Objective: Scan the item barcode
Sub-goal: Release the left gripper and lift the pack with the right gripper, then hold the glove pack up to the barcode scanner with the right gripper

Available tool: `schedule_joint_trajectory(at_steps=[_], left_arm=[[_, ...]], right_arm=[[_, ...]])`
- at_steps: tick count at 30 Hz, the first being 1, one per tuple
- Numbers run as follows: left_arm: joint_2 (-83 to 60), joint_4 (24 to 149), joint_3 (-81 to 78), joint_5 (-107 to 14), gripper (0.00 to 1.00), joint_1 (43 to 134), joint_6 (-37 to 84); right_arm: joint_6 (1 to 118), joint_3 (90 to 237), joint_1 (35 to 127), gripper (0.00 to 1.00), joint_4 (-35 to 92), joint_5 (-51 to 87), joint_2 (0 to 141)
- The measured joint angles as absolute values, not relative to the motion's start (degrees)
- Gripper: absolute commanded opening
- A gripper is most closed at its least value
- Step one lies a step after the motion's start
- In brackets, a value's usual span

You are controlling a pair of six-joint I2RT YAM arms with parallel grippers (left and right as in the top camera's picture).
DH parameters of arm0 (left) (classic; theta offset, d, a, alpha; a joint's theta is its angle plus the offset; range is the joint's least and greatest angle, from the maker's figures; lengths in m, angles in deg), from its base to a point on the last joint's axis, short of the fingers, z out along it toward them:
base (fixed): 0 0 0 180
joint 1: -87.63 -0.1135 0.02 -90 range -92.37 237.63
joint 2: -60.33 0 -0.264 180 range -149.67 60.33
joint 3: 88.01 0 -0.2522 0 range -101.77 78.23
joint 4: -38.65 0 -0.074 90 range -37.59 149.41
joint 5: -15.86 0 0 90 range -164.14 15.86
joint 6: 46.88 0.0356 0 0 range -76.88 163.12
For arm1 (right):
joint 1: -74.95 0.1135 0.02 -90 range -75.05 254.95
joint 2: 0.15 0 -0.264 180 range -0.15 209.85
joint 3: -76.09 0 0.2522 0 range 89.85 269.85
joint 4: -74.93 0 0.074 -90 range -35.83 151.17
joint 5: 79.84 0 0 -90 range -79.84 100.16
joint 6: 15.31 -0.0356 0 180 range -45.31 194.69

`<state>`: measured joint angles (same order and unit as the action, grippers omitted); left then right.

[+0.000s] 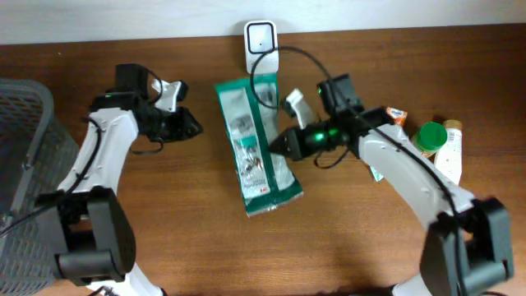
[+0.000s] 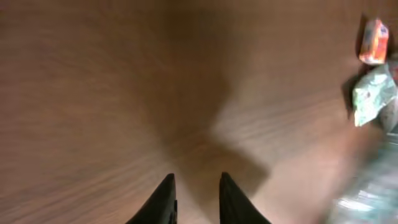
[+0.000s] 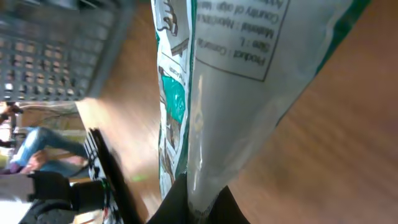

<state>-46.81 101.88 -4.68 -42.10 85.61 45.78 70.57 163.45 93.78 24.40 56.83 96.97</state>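
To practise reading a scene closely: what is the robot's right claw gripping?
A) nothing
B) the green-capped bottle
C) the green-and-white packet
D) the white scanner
C: the right claw is shut on the edge of the green-and-white packet, which the right wrist view shows pinched between its fingers.

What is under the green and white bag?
Around the bag the wooden table shows, with the white scanner at the bag's top edge. The right gripper pinches its edge. Whatever lies beneath its middle is covered and cannot be seen.
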Motion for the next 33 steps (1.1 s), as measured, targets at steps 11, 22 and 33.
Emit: schedule_joint_trajectory(at_steps=[11,22,33], left_arm=[[-46.94,99.52,-4.66,-49.32,0.99,82.42,46.13],[-46.94,99.48,-4.64,-50.19,0.99,82.42,46.13],[-46.94,99.50,-4.60,-50.43,0.99,82.46,46.13]], right_arm=[[73.44,172.87,93.78,0.04,13.58,53.05,94.06],[91.12,177.59,105.87,0.04,47.19,-26.46,100.42],[142.40,177.46,101.37,0.04,109.60,-38.29,127.52]])
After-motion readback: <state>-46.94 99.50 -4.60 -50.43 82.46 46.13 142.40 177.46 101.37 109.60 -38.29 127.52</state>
